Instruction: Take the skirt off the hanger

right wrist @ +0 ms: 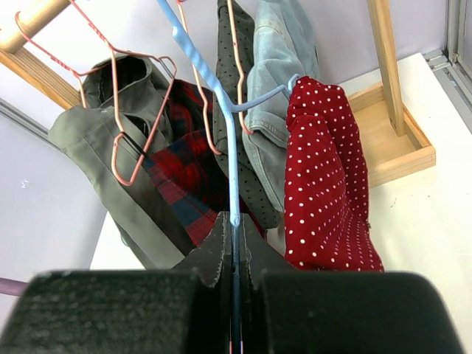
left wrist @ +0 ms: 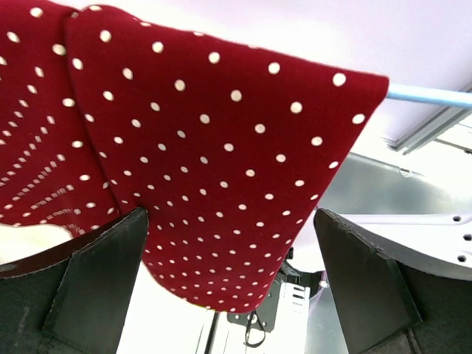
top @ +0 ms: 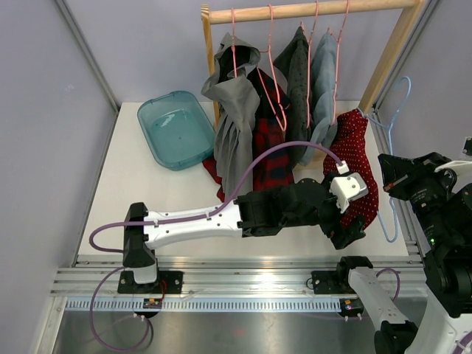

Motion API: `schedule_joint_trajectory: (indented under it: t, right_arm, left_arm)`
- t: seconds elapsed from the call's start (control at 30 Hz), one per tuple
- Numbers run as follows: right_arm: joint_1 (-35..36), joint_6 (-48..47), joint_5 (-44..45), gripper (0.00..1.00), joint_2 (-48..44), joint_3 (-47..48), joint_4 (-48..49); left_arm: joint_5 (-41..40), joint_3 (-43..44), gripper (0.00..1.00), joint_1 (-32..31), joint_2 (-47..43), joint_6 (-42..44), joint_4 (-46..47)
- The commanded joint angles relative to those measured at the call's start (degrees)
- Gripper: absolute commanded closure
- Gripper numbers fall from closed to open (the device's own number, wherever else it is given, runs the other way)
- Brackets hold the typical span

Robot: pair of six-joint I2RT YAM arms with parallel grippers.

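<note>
Pleated red-and-navy tartan skirt (top: 271,151) hangs on a thin pink wire hanger (top: 274,81), one of four, behind a grey-green garment (top: 236,125). Left gripper (left wrist: 230,217) gapes under red white-dotted cloth (left wrist: 221,147); right gripper (right wrist: 234,221) clamps a light blue wire hanger (right wrist: 231,169).

The dotted garment (left wrist: 221,184) hangs just above the left gripper (top: 352,234), its hem showing between the two spread fingers (left wrist: 88,295). It is draped over one arm of a loose wire hanger (right wrist: 233,147), whose other arm sits pinched between the fingers of the right gripper (right wrist: 234,228). The garment is just left of that gripper.

Beyond the left gripper and to its left, the tartan skirt (top: 269,155) hangs on the skirt's hanger (top: 272,59) from the rack rail (top: 310,9). A hooded jacket (top: 236,110) hangs on its left. On its right are a second dotted garment (top: 299,74) and then a denim garment (top: 323,81). Furthest left, a plastic tub (top: 147,110) lies on the table (top: 147,214).
</note>
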Motion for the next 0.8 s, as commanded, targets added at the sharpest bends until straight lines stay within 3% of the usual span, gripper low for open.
schedule_joint_trajectory:
  t: [0.0, 0.1, 0.13, 0.2, 0.23, 0.33, 0.47, 0.57, 0.7, 0.77]
  right_arm:
    - [-0.1, 0.4, -1.5, 1.0, 0.6, 3.1, 3.9]
    - [-0.1, 0.4, -1.5, 1.0, 0.7, 3.9, 3.5]
    - [-0.1, 0.4, -1.4, 1.0, 0.8, 4.1, 3.4]
    - [-0.1, 0.4, -1.4, 1.0, 0.7, 4.0, 3.3]
    - [0.0, 0.3, -1.4, 1.0, 0.7, 3.8, 3.3]
    - [-0.1, 0.3, -1.1, 1.0, 0.3, 3.1, 3.5]
    - [-0.1, 0.1, -0.4, 1.0, 0.6, 2.8, 4.5]
    - [-0.1, -0.6, 1.7, 1.0, 2.0, 4.3, 5.5]
    - [-0.1, -1.1, 5.7, 1.0, 5.1, 8.6, 7.3]
    - [-0.1, -1.2, 6.2, 1.0, 7.1, 9.8, 8.9]
  left_arm:
    - [1.7, 0.7, 0.01, -0.2, -0.7, -0.6, 4.4]
    - [0.6, 2.8, 0.12, -0.2, 0.9, -0.5, 3.1]
    - [-1.0, 3.2, 0.27, -0.2, 1.0, -0.4, 2.6]
    - [-2.0, 4.3, 0.48, -0.2, 1.4, -0.2, 1.3]
    - [-2.6, 4.5, 0.73, -0.2, 1.4, 0.1, 0.8]
    - [-5.5, 3.9, 1.0, -0.2, 0.4, -0.1, 0.3]
    - [-6.0, -1.0, 1.0, -0.2, -2.1, -0.6, 1.5]
    - [-4.3, -9.7, 1.0, -0.8, -5.4, -2.8, 3.2]
    - [-3.6, -28.7, 1.0, -4.6, -9.5, -8.4, 8.9]
    - [-5.0, -34.1, 1.0, -6.5, -10.8, -12.1, 9.8]
